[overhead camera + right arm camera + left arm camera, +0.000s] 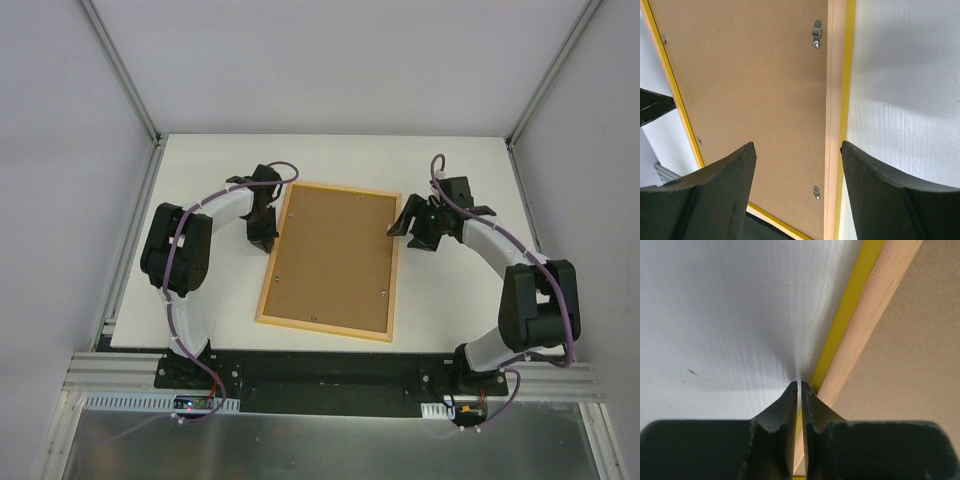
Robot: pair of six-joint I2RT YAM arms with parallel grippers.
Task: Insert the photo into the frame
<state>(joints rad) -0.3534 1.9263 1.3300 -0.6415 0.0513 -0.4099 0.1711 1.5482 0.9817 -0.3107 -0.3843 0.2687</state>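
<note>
The frame (322, 328) lies face down in the middle of the table, pale wood back up and yellow showing at its edges. The brown backing board (335, 255) sits inside it. The photo is hidden. My left gripper (262, 240) is shut and empty, its tips (799, 384) down at the table just beside the frame's left rail (875, 315). My right gripper (405, 228) is open above the frame's right rail (835, 75), one finger (715, 185) over the backing board (750, 75) and the other over the bare table.
Small metal clips (816, 32) (816, 192) sit on the backing board along the right rail. The white tabletop (450, 300) ends at grey walls left, right and behind. The arm bases stand at the near edge.
</note>
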